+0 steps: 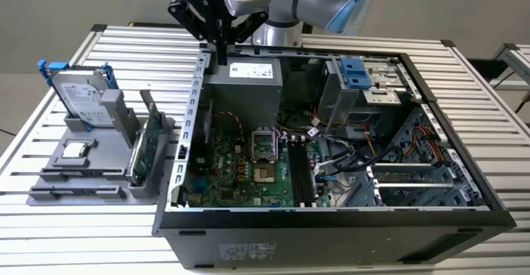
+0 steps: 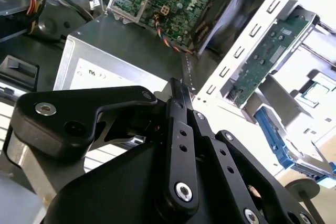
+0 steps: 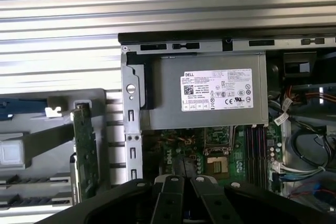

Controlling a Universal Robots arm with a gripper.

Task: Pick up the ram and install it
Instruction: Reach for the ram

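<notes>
In the exterior view, the black pincer (image 1: 222, 54) is hanging over the far corner of the open black computer case (image 1: 331, 244), toward the exterior view's upper left. Its jaws are drawn together with nothing seen between them. At the exterior view's left, a grey moulded holder (image 1: 58, 195) is resting on the ribbed aluminium bench (image 1: 476, 79). The low front slots of that holder appear empty. A green circuit card (image 1: 145, 148) and a silver hard drive with a blue bracket (image 1: 83, 98) are standing behind them.

In the second wrist view, the pincer (image 2: 178, 90) is pointing toward the grey power supply box (image 2: 115, 61), its fingers meeting at the tips.

In the first wrist view, the pincer (image 3: 181, 182) is sitting high above the green motherboard (image 3: 184, 140), and the green circuit card (image 3: 84, 150) is standing just outside the case wall.
</notes>
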